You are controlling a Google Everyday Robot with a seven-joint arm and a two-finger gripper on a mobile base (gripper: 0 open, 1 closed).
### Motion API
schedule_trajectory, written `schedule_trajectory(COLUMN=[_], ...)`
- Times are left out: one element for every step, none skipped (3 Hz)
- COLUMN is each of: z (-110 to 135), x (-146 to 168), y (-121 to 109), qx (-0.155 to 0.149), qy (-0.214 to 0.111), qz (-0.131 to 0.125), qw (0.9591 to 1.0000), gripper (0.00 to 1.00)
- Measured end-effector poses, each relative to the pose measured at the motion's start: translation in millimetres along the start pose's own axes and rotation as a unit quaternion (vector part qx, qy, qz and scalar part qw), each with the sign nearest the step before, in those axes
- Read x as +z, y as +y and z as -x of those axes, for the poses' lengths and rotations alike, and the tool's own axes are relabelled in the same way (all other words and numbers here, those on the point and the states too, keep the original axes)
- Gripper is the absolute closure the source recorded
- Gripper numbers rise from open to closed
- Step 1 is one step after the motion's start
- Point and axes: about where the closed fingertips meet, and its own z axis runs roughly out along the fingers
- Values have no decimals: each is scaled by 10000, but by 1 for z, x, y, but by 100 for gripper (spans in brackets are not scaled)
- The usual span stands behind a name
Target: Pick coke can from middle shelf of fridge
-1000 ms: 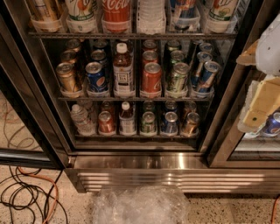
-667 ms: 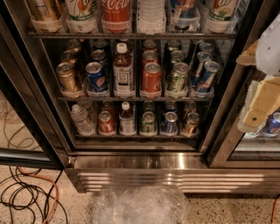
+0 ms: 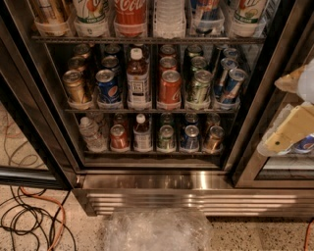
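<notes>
The fridge (image 3: 157,188) fills the camera view, seen from the front, with its interior in plain sight. On the middle shelf (image 3: 147,111) the red coke can (image 3: 170,88) stands at the front of its lane, with more red cans behind it. A white-capped tea bottle (image 3: 138,81) is on its left and a green can (image 3: 200,88) on its right. My gripper (image 3: 274,113) is at the right edge, outside the fridge and well right of the coke can. Its cream fingers (image 3: 289,131) are apart and hold nothing.
The top rack holds cans, among them a red Coca-Cola can (image 3: 130,14). The bottom rack has a clear water bottle (image 3: 90,132) and several cans. A blue Pepsi can (image 3: 107,87) stands left of the tea bottle. Cables (image 3: 34,215) and crumpled clear plastic (image 3: 157,230) lie on the floor.
</notes>
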Motion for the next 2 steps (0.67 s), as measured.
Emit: schedule_trajectory(z=[16, 15], x=[-6, -8], y=[3, 3], qx=[151, 177], qy=[-430, -437], qz=[-4, -63], qw=[9990, 9989], gripper=[0, 0])
